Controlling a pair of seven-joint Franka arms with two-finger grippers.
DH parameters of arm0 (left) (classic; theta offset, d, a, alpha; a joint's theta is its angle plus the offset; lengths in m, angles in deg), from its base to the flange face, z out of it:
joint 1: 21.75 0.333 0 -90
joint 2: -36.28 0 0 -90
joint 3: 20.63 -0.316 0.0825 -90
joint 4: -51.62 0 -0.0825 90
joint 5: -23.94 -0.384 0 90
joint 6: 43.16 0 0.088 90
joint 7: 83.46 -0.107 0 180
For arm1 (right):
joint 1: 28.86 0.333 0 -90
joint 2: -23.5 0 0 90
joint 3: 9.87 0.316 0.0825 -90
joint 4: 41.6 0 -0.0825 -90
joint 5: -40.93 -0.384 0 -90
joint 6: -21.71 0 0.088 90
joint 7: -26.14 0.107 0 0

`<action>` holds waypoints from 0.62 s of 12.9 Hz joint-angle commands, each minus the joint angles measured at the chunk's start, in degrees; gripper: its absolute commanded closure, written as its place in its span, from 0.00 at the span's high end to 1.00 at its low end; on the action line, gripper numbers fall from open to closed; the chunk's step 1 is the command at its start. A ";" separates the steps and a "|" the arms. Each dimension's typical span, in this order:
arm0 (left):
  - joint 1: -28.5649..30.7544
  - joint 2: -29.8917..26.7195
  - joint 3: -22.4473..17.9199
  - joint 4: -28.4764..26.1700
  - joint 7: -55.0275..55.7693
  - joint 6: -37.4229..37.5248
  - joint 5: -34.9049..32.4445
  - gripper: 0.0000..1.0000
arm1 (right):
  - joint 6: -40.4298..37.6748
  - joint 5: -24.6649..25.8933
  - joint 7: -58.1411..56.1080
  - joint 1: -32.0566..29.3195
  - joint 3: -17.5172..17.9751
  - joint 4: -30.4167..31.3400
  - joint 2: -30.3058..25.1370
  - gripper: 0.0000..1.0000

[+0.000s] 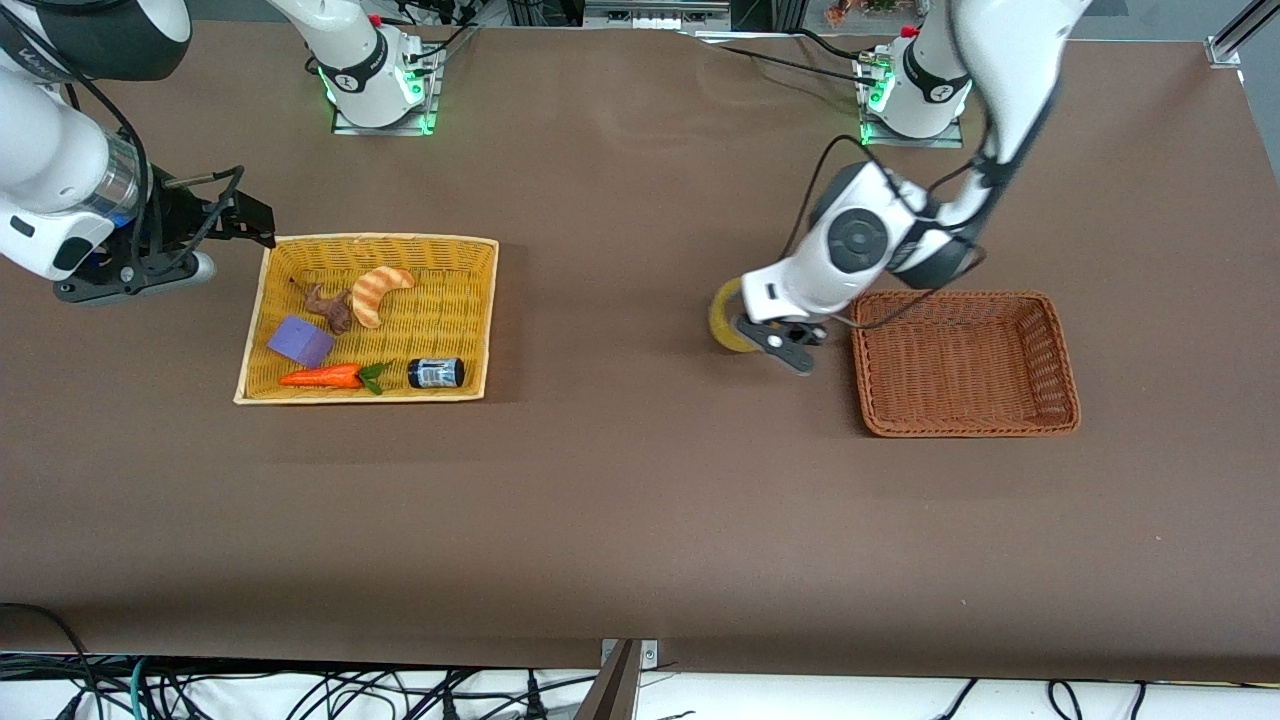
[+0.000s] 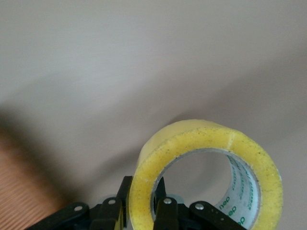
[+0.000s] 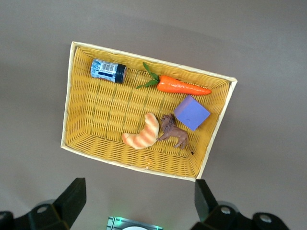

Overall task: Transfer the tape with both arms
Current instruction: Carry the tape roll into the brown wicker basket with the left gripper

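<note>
The tape (image 1: 722, 318), a translucent yellowish roll, hangs roughly flat in my left gripper (image 1: 762, 338) over the bare table, beside the brown wicker basket (image 1: 960, 427). In the left wrist view the left gripper (image 2: 143, 194) is shut on the tape's (image 2: 192, 138) wall, with one finger outside the wall and one inside the grey-lined hole. My right gripper (image 1: 252, 222) is open and empty over the table, beside the yellow basket (image 1: 360, 397) at the right arm's end. The right wrist view shows the right gripper (image 3: 138, 197) with its fingers wide apart above the yellow basket's rim (image 3: 67, 110).
The yellow basket holds a striped croissant (image 1: 380, 293), a brown toy animal (image 1: 328, 306), a purple block (image 1: 300, 341), a carrot (image 1: 325, 377) and a small dark jar (image 1: 436, 373). Nothing shows in the brown basket (image 2: 19, 184). The arm bases (image 1: 378, 75) stand along the table's farther edge.
</note>
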 commanded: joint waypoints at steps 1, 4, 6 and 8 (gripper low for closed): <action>6.10 -1.91 0.11 9.81 -1.22 17.53 -3.52 0.00 | 0.37 -0.11 -0.63 0.01 -0.19 0.88 -1.66 1.00; 15.84 0.37 0.38 9.84 -11.65 16.78 -11.18 0.00 | 0.38 0.07 -0.72 0.01 -0.19 0.79 -1.83 1.00; 20.95 3.62 0.20 8.62 -19.12 12.32 -11.27 0.00 | 0.38 0.07 -0.72 0.01 -0.19 0.79 -1.92 1.00; 24.82 6.35 0.20 4.59 -23.19 3.64 -13.45 0.00 | 0.38 0.07 -0.72 0.01 -0.10 0.79 -1.92 1.00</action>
